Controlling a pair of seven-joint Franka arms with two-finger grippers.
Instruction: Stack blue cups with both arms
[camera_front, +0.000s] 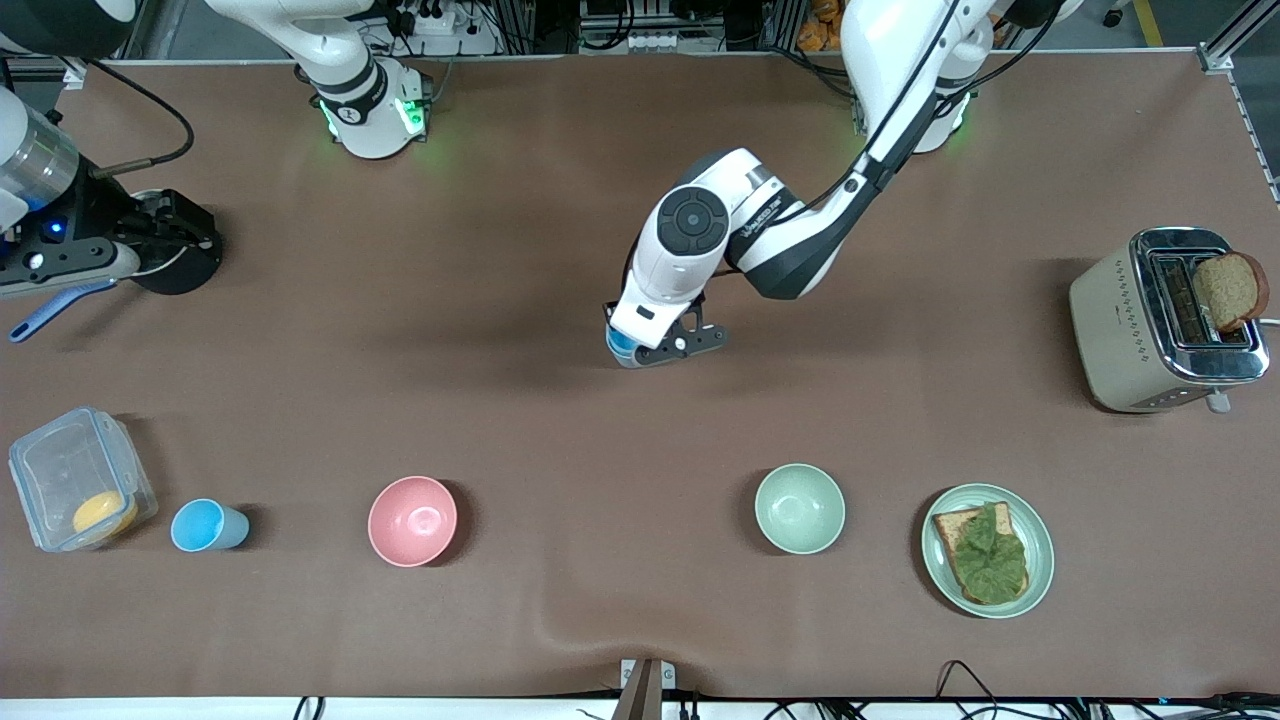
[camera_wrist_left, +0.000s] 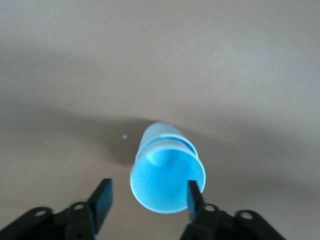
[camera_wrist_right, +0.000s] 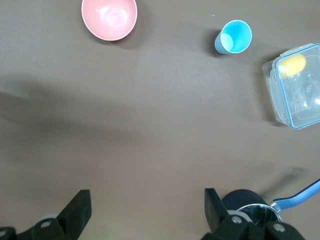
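Note:
A sky-blue cup (camera_front: 620, 347) stands on the brown mat near the table's middle. In the left wrist view this cup (camera_wrist_left: 167, 172) sits between my left gripper's open fingers, one fingertip (camera_wrist_left: 195, 196) at its rim, the other apart from it. My left gripper (camera_front: 655, 345) (camera_wrist_left: 149, 194) is well above the mat. A second blue cup (camera_front: 208, 525) (camera_wrist_right: 233, 36) stands near the front camera at the right arm's end, beside a clear container. My right gripper (camera_front: 190, 240) (camera_wrist_right: 146, 207) is open and empty, hovering at the right arm's end of the table, well away from that cup.
A pink bowl (camera_front: 412, 520) and a pale green bowl (camera_front: 799, 508) stand in the row near the front camera, with a plate of toast and lettuce (camera_front: 988, 548). A toaster (camera_front: 1165, 320) stands at the left arm's end. A clear container (camera_front: 80, 478) and a black pot (camera_wrist_right: 250, 206) are at the right arm's end.

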